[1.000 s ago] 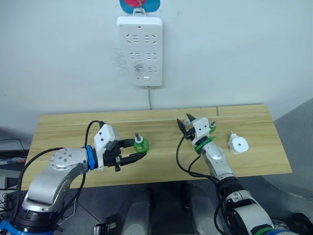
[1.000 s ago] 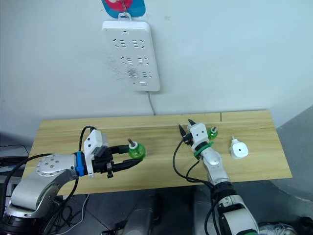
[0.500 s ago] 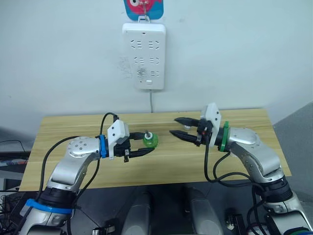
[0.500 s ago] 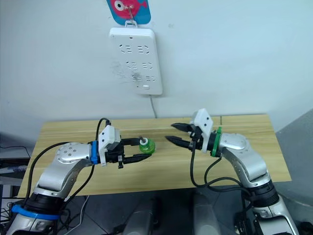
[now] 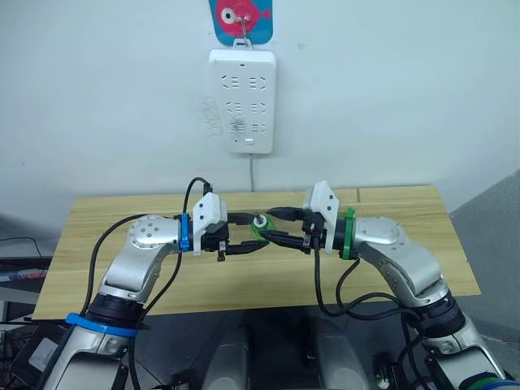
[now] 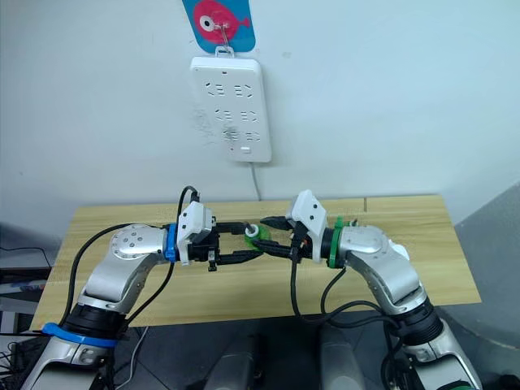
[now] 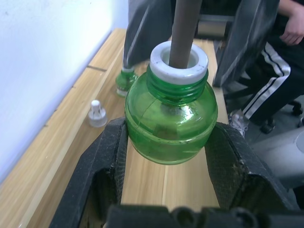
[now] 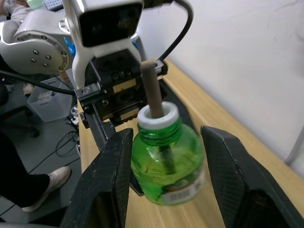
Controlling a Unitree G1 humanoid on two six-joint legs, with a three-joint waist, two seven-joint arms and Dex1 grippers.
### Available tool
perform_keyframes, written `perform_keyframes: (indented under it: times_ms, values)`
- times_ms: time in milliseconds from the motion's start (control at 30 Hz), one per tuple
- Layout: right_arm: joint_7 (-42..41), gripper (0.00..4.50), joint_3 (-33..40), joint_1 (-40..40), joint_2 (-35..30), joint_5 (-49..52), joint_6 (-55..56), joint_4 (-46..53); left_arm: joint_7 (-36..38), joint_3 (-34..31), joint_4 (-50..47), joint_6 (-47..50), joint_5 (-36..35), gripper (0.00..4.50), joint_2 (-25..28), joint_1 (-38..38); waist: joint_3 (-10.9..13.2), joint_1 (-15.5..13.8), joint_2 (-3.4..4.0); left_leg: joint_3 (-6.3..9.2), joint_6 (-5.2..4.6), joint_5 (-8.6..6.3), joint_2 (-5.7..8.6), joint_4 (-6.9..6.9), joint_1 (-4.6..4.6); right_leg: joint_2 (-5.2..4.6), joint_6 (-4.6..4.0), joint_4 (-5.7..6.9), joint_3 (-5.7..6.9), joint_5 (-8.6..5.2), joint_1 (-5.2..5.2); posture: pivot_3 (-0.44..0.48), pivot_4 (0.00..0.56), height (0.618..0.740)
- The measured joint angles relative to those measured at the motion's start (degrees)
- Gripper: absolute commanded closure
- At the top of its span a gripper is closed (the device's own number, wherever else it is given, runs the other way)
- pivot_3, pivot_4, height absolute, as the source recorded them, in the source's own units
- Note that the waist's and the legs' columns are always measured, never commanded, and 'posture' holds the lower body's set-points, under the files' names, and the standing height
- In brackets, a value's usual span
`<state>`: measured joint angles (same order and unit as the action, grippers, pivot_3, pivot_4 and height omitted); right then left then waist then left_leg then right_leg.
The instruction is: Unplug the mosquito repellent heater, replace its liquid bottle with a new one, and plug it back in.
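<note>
My left gripper [image 5: 248, 231] is shut on a small green liquid bottle [image 5: 258, 223] with a white neck ring and a brown wick, held above the middle of the wooden table [image 5: 406, 213]. Close up, the bottle [image 7: 170, 121] sits between both left pads. My right gripper [image 5: 272, 225] is open, and its fingers [image 8: 110, 183] stand on either side of the same bottle [image 8: 166, 166]. A second green bottle [image 7: 126, 83] stands on the table. Near it lies a small white rounded piece [image 7: 97, 114], apparently the mosquito repellent heater.
A tall white power strip [image 5: 244, 101] hangs on the wall behind the table under a blue and pink fish hook, its cord dropping to the table's back edge. A seated person [image 7: 280, 47] in striped black trousers is off the table's right end.
Both arms have come together over the table's middle. The left gripper carried the bottle rightward, and the right gripper swung left until its open fingers flank the bottle. The camera also shifted.
</note>
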<state>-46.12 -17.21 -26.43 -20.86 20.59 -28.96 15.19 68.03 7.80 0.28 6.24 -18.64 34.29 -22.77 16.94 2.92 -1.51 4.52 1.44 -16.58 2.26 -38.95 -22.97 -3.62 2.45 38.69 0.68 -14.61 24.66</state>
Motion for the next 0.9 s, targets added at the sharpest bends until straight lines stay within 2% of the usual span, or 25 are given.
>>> perform_keyframes:
  times_ms: [133, 233, 333, 533, 633, 767, 800, 900]
  values:
    - [0.3, 2.15, -1.0, -1.0, 1.8, -2.0, 2.2, -2.0, -0.2, 0.0, 0.0, 1.3, 0.0, 2.34, -0.3, -0.1, 0.0, 0.3, 0.00, -0.03, 0.00, 0.00, 0.01, -0.01, 0.02, 0.00, 0.00, 0.12, 0.01, 0.00, 0.05, -0.081, 0.221, 0.740]
    - [0.4, 2.75, -1.0, -1.4, 2.7, -3.1, 3.6, -3.2, -1.1, 0.0, 0.0, 2.6, 0.0, 2.34, -0.4, -0.1, 0.0, 0.3, -0.01, -0.02, 0.00, 0.00, 0.01, -0.02, 0.02, 0.00, 0.00, 0.15, 0.01, 0.00, 0.07, -0.079, 0.220, 0.740]
    - [-0.1, 3.64, -1.0, -1.4, 2.8, -3.6, 4.9, -3.3, -1.2, -0.3, 0.0, 3.6, 0.1, 2.34, -0.2, -0.1, 0.0, 0.3, 0.00, -0.03, 0.00, 0.00, 0.01, -0.02, 0.02, 0.00, 0.00, 0.16, 0.01, 0.00, 0.08, -0.077, 0.220, 0.740]
    - [-1.2, 3.63, -0.7, -1.0, 2.5, -3.5, 5.3, -3.3, -1.4, -0.3, -0.1, 3.4, 0.1, 2.34, -0.7, 0.3, -0.2, 0.3, 0.01, -0.03, 0.00, 0.00, 0.01, -0.03, 0.02, 0.00, 0.00, 0.18, 0.01, 0.00, 0.08, -0.077, 0.213, 0.740]
    - [0.4, 3.63, 2.0, -0.6, 4.1, -1.3, 3.0, -3.3, -3.9, -1.5, -1.0, 3.1, -0.3, 1.34, -2.4, 1.4, -0.2, 0.3, -0.01, -0.03, 0.00, 0.00, 0.01, -0.04, 0.02, -0.01, -0.01, 0.20, -0.01, 0.00, 0.08, -0.076, 0.210, 0.740]
    - [6.7, 3.63, 10.4, -0.7, 7.2, 5.7, -6.3, -3.6, -10.5, -4.2, -5.6, 3.1, -0.8, 0.14, -6.1, 3.1, -0.6, 0.1, 0.00, -0.01, 0.01, 0.00, 0.03, -0.07, 0.01, -0.07, -0.02, 0.21, -0.05, 0.02, 0.08, -0.080, 0.189, 0.740]
    - [8.0, 3.63, 12.4, -0.6, 7.2, 7.4, -8.7, -3.5, -12.8, -5.3, -7.1, 3.4, -1.0, 0.00, -7.3, 3.8, -0.8, 0.0, -0.01, -0.02, 0.01, 0.00, 0.05, -0.07, 0.00, -0.10, -0.02, 0.21, -0.06, 0.02, 0.08, -0.079, 0.179, 0.740]
    - [13.5, 3.63, 19.8, 0.0, 8.9, 14.4, -16.9, -2.5, -19.2, -7.6, -12.5, 3.7, -1.4, 0.00, -10.0, 7.8, -1.8, 0.0, 0.07, -0.03, 0.00, 0.00, 0.05, 0.01, 0.01, -0.10, -0.02, 0.19, -0.10, 0.02, 0.11, -0.069, 0.167, 0.740]
